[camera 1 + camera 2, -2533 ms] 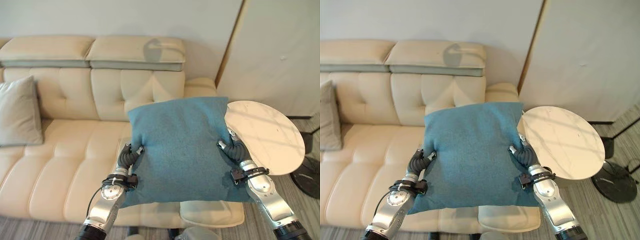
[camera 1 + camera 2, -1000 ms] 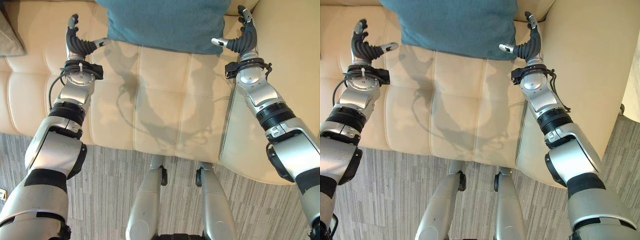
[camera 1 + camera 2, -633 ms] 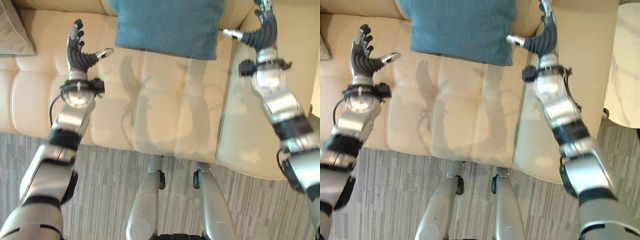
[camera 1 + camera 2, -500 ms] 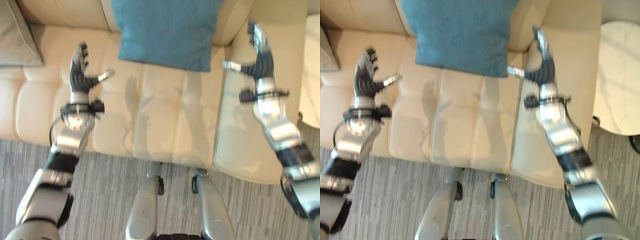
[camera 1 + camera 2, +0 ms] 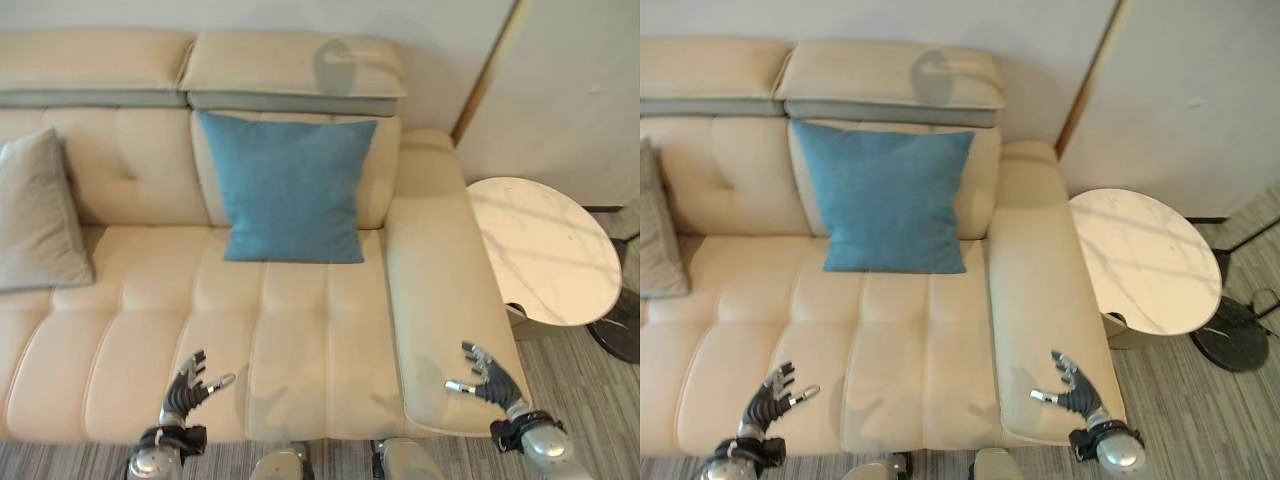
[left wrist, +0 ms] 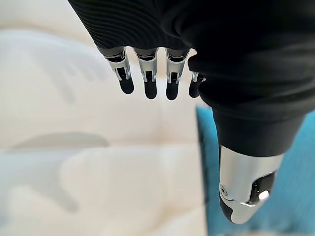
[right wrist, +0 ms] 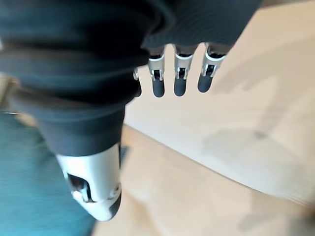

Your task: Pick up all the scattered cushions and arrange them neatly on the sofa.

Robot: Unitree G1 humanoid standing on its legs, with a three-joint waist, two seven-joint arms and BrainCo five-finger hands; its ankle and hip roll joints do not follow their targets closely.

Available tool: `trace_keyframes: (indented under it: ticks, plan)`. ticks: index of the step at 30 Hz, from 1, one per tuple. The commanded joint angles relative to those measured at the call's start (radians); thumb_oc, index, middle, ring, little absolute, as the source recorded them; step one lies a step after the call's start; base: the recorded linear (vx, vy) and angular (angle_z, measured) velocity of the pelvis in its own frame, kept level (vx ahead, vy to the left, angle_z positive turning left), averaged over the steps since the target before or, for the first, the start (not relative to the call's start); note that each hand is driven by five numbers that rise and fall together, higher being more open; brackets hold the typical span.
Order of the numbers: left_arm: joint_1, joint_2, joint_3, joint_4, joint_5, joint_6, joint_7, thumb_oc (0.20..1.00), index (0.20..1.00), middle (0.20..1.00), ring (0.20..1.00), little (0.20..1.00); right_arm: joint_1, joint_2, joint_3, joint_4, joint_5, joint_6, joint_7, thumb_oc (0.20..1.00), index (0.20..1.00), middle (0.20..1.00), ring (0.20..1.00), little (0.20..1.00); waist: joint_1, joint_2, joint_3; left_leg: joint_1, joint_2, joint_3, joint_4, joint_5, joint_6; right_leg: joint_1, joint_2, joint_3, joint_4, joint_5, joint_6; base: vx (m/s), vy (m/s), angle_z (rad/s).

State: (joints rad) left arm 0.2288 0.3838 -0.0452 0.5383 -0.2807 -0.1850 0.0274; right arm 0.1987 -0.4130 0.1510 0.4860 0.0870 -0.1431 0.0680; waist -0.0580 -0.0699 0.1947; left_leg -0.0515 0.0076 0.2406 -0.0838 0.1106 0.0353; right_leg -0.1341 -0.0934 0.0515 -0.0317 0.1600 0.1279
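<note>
Blue cushion (image 5: 289, 188) sits upright on the cream sofa (image 5: 300, 330), leaning on the backrest; grey cushion (image 5: 38, 215) further left. Left hand (image 5: 182, 391) & right hand (image 5: 487, 375) low by the seat edge, fingers spread, holding nothing.

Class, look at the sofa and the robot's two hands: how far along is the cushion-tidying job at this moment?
Done: the blue cushion stands upright against the sofa backrest, and a grey cushion leans at the sofa's left end. In hand: nothing; the left hand and right hand hover open and empty near the seat's front edge. Left: no stray cushion shows on the visible floor, so perhaps nothing, or cushions lying out of sight.
</note>
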Motion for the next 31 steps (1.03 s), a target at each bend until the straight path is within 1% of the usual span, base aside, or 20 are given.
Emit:
trace_keyframes:
  ticks: [1,2,4,5,6,7,8,10,11,12,14,17,18,19,20,22,23,24,25,31]
  plan:
    - [-0.036,0.054,0.006,-0.02,0.065,-0.033,0.013,1.0,1.0,1.0,1.0,1.0,-0.014,0.021,0.011,0.014,0.007,-0.032,-0.034,1.0,1.0,1.0,1.0,1.0,0.014,0.013,-0.011,-0.005,0.042,-0.038,0.03,-0.075,-0.047,-0.048,-0.051,-0.13,0.328,-0.132,0.068,-0.34,-0.008,-0.15]
    - [-0.046,0.069,-0.003,0.001,0.111,-0.025,0.024,1.0,1.0,1.0,1.0,1.0,-0.015,0.048,-0.007,0.093,0.03,-0.024,-0.047,1.0,1.0,1.0,1.0,1.0,0.026,0.031,-0.032,-0.019,0.055,-0.048,0.003,-0.042,-0.049,0.0,-0.009,-0.099,0.53,-0.174,0.051,-0.33,-0.078,-0.22]
    - [-0.05,0.075,0.008,0.023,0.127,-0.018,0.052,1.0,1.0,1.0,1.0,1.0,-0.023,0.046,-0.018,0.123,0.02,-0.021,-0.073,1.0,1.0,1.0,1.0,1.0,0.041,0.024,-0.045,-0.044,0.054,-0.047,0.004,-0.015,-0.058,0.056,0.003,-0.091,0.542,-0.163,0.046,-0.31,-0.125,-0.17]
    - [-0.051,0.075,0.008,0.023,0.127,-0.018,0.052,1.0,1.0,1.0,1.0,1.0,-0.023,0.046,-0.018,0.123,0.02,-0.021,-0.073,1.0,1.0,1.0,1.0,1.0,0.042,0.027,-0.046,-0.047,0.058,-0.046,0.003,-0.013,-0.059,0.054,0.006,-0.091,0.539,-0.159,0.045,-0.25,-0.198,-0.12]
    - [-0.073,0.071,-0.001,0.016,0.113,-0.023,0.049,1.0,1.0,1.0,1.0,1.0,-0.05,0.04,-0.009,0.126,0.036,-0.023,-0.086,1.0,1.0,1.0,1.0,1.0,0.065,0.009,-0.057,-0.098,0.06,-0.04,0.005,0.011,-0.078,0.154,0.03,-0.116,0.357,-0.3,0.005,-0.25,-0.214,-0.12]
    - [-0.083,0.068,0.001,0.041,0.108,-0.025,0.06,1.0,1.0,1.0,1.0,1.0,-0.068,0.036,-0.001,0.122,0.04,-0.016,-0.092,1.0,1.0,1.0,1.0,1.0,0.071,0.007,-0.056,-0.132,0.067,-0.034,0.009,0.037,-0.092,0.177,0.05,-0.101,0.251,-0.334,-0.017,-0.32,-0.26,-0.15]
    - [-0.089,0.064,0.0,0.046,0.105,-0.027,0.062,1.0,1.0,1.0,1.0,1.0,-0.077,0.025,-0.001,0.112,0.041,-0.015,-0.092,1.0,1.0,1.0,1.0,1.0,0.072,0.013,-0.062,-0.154,0.081,-0.023,0.009,0.053,-0.104,0.185,0.072,-0.087,0.184,-0.344,-0.031,-0.24,-0.186,-0.14]
    - [-0.097,0.061,0.0,0.043,0.101,-0.028,0.068,1.0,1.0,1.0,1.0,1.0,-0.087,-0.001,-0.005,0.102,0.039,-0.015,-0.1,1.0,1.0,1.0,1.0,1.0,0.072,0.018,-0.051,-0.18,0.096,-0.012,0.024,0.077,-0.131,0.187,0.083,-0.1,0.131,-0.329,-0.044,-0.25,-0.135,-0.4]
    - [-0.1,0.059,0.0,0.041,0.101,-0.029,0.069,1.0,1.0,1.0,1.0,1.0,-0.097,-0.02,-0.005,0.097,0.04,-0.013,-0.103,1.0,1.0,1.0,1.0,1.0,0.072,0.018,-0.033,-0.191,0.091,-0.037,0.05,0.065,-0.139,0.18,0.076,-0.099,0.125,-0.316,-0.045,-0.32,-0.077,-0.26]
    - [-0.1,0.056,0.0,0.038,0.099,-0.03,0.066,1.0,1.0,1.0,1.0,1.0,-0.098,-0.031,-0.007,0.088,0.041,-0.013,-0.103,1.0,1.0,1.0,1.0,1.0,0.07,0.016,-0.025,-0.197,0.08,-0.067,0.085,0.041,-0.137,0.169,0.067,-0.103,0.12,-0.302,-0.047,-0.35,-0.053,-0.16]
    - [-0.094,0.051,0.003,0.033,0.102,-0.032,0.056,1.0,1.0,1.0,1.0,1.0,-0.088,-0.046,-0.02,0.07,0.042,-0.017,-0.097,1.0,1.0,1.0,1.0,1.0,0.056,0.002,-0.03,-0.185,0.061,-0.097,0.162,-0.033,-0.128,0.146,0.039,-0.113,0.091,-0.26,-0.041,-0.29,-0.038,0.19]
    - [-0.078,0.045,0.014,0.029,0.091,-0.035,0.047,1.0,1.0,1.0,1.0,1.0,-0.074,-0.057,-0.022,0.064,0.037,-0.02,-0.087,1.0,1.0,1.0,1.0,1.0,0.042,-0.014,-0.043,-0.107,0.039,-0.14,0.236,-0.146,-0.118,0.13,0.009,-0.11,0.052,-0.222,-0.039,-0.15,-0.012,0.14]
    - [-0.078,0.045,0.014,0.029,0.091,-0.035,0.047,1.0,1.0,1.0,1.0,1.0,-0.075,-0.057,-0.022,0.064,0.037,-0.02,-0.087,1.0,1.0,1.0,1.0,1.0,0.042,-0.014,-0.045,-0.109,0.039,-0.14,0.234,-0.143,-0.118,0.128,0.01,-0.111,0.051,-0.22,-0.039,-0.07,0.009,-0.11]
    - [-0.078,0.04,0.015,0.036,0.087,-0.036,0.048,1.0,1.0,1.0,1.0,1.0,-0.075,-0.056,-0.024,0.067,0.038,-0.021,-0.087,1.0,1.0,1.0,1.0,1.0,0.036,-0.013,-0.055,-0.078,0.04,-0.147,0.227,-0.161,-0.117,0.122,0.01,-0.11,0.036,-0.216,-0.038,-0.04,0.047,0.02]
    - [-0.073,0.031,0.009,0.036,0.086,-0.03,0.047,1.0,1.0,1.0,1.0,1.0,-0.07,-0.051,-0.023,0.082,0.033,-0.022,-0.09,1.0,1.0,1.0,1.0,1.0,0.028,0.003,-0.07,-0.044,0.047,-0.144,0.183,-0.148,-0.115,0.132,0.024,-0.12,0.014,-0.214,-0.034,-0.05,0.06,0.22]
    - [-0.077,0.03,0.008,0.047,0.088,-0.029,0.049,1.0,1.0,1.0,1.0,1.0,-0.068,-0.04,-0.026,0.092,0.035,-0.024,-0.092,1.0,1.0,1.0,1.0,1.0,0.017,0.006,-0.085,-0.019,0.055,-0.12,0.133,-0.128,-0.121,0.132,0.025,-0.131,0.006,-0.206,-0.031,-0.01,0.048,0.25]
    - [-0.077,0.03,0.008,0.047,0.088,-0.029,0.049,1.0,1.0,1.0,1.0,1.0,-0.068,-0.04,-0.026,0.092,0.035,-0.024,-0.092,1.0,1.0,1.0,1.0,1.0,0.017,0.006,-0.084,-0.017,0.055,-0.12,0.13,-0.126,-0.121,0.133,0.025,-0.131,0.005,-0.205,-0.031,0.03,0.064,0.35]
    - [-0.077,0.032,0.006,0.052,0.092,-0.024,0.052,1.0,1.0,1.0,1.0,1.0,-0.068,-0.038,-0.025,0.103,0.031,-0.018,-0.093,1.0,1.0,1.0,1.0,1.0,0.013,0.01,-0.098,0.015,0.052,-0.115,0.068,-0.119,-0.121,0.14,0.029,-0.137,-0.001,-0.201,-0.027,0.04,0.061,0.35]
    - [-0.076,0.032,0.006,0.056,0.1,-0.024,0.052,1.0,1.0,1.0,1.0,1.0,-0.067,-0.037,-0.024,0.104,0.026,-0.016,-0.09,1.0,1.0,1.0,1.0,1.0,0.011,0.011,-0.105,0.03,0.05,-0.114,0.047,-0.117,-0.119,0.146,0.03,-0.137,-0.005,-0.2,-0.026,0.04,0.062,0.23]
    - [-0.067,0.034,0.015,0.057,0.102,-0.018,0.048,1.0,1.0,1.0,1.0,1.0,-0.063,-0.029,-0.016,0.108,0.018,-0.008,-0.085,1.0,1.0,1.0,1.0,1.0,0.016,0.007,-0.125,0.08,0.043,-0.111,0.002,-0.116,-0.111,0.17,0.026,-0.137,-0.006,-0.195,-0.018,0.02,0.069,0.01]
